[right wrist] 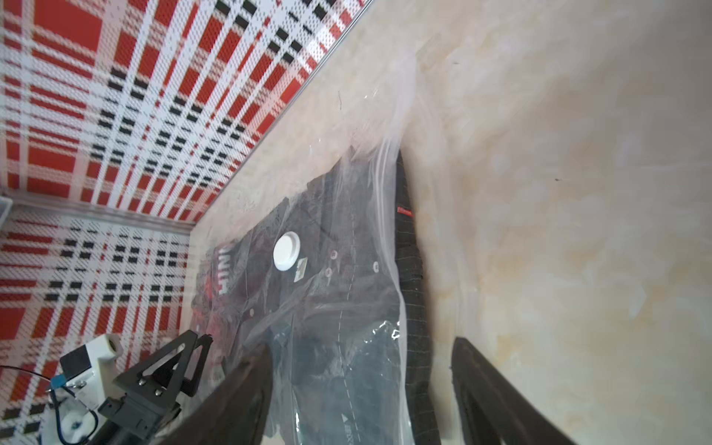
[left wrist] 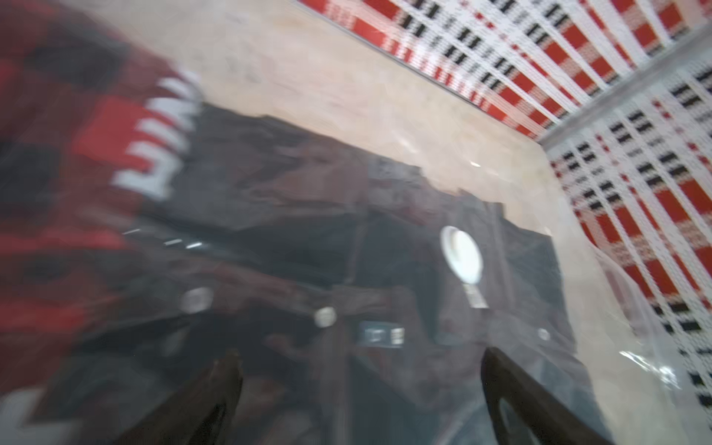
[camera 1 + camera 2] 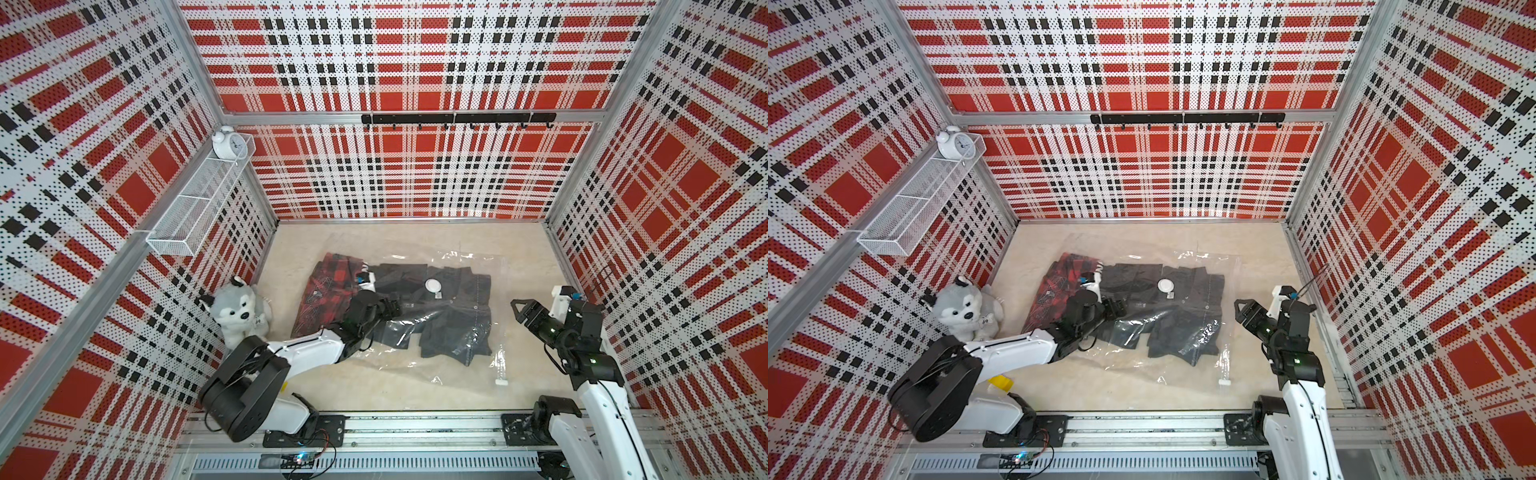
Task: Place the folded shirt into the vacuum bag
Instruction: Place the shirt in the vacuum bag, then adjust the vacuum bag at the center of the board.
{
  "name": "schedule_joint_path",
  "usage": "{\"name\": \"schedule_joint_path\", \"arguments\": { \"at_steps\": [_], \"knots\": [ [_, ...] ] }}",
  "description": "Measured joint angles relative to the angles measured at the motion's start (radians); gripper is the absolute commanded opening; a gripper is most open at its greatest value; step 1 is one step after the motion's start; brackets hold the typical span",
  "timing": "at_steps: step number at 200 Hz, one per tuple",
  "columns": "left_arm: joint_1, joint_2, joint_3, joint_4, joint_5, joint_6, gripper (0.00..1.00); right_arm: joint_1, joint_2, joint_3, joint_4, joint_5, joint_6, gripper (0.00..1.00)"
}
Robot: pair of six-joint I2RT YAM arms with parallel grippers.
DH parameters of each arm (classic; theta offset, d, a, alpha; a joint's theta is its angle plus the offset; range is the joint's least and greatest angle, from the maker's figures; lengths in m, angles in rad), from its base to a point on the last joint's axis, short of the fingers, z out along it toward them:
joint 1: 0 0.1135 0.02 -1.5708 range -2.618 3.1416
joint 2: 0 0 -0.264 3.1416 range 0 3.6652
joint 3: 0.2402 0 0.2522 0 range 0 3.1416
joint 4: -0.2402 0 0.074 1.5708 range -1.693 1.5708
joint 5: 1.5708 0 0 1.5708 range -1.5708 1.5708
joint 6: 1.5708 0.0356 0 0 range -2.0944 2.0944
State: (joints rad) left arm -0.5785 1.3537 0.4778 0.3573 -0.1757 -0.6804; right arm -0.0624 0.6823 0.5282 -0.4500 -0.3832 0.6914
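Left wrist view is showing the left gripper (image 2: pixel 360 351) standing wide open, its dark fingers (image 2: pixel 215 397) spread well apart and pinching nothing, just above the dark shirt (image 2: pixel 308 239). That shirt is lying under the crinkly plastic of the vacuum bag (image 2: pixel 601 370). Whether the tips are touching the plastic I cannot tell through the blur. In both top views the bag is lying flat at the centre of the frame on the beige table (image 3: pixel 415 237). Its round white valve (image 3: pixel 433 285) is sitting over the shirt, and the small zip slider (image 3: pixel 501 381) is resting at the bag's lower right corner. A red plaid garment (image 3: pixel 328 286) is lying against the shirt's left end. Over at the right of the frame, the right gripper (image 3: pixel 523 311) is hanging apart from the bag's right edge, jaws parted and gripping nothing.
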Motion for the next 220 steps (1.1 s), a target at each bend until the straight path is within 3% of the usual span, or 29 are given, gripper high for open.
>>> {"name": "schedule_joint_path", "arguments": {
  "at_steps": [39, 75, 127, 187, 220],
  "knots": [
    [0.2, -0.129, -0.087, -0.039, -0.019, -0.026, 0.98, 0.307, 0.194, 0.054, 0.093, 0.017, -0.039, 0.75],
    [0.327, -0.021, -0.065, -0.025, 0.018, -0.023, 0.98, 0.473, 0.488, 0.15, 0.188, 0.009, -0.074, 0.74],
    [0.389, 0.306, 0.127, 0.052, 0.106, -0.007, 0.98, 0.494, 0.705, 0.161, 0.225, 0.001, -0.093, 0.74],
    [0.42, 0.636, 0.513, 0.092, 0.222, 0.015, 0.99, 0.506, 0.788, 0.111, 0.316, -0.018, -0.07, 0.73],
    [0.433, 0.773, 0.753, 0.019, 0.269, 0.043, 0.99, 0.585, 0.841, 0.134, 0.388, -0.035, -0.023, 0.73]
  ]
}}
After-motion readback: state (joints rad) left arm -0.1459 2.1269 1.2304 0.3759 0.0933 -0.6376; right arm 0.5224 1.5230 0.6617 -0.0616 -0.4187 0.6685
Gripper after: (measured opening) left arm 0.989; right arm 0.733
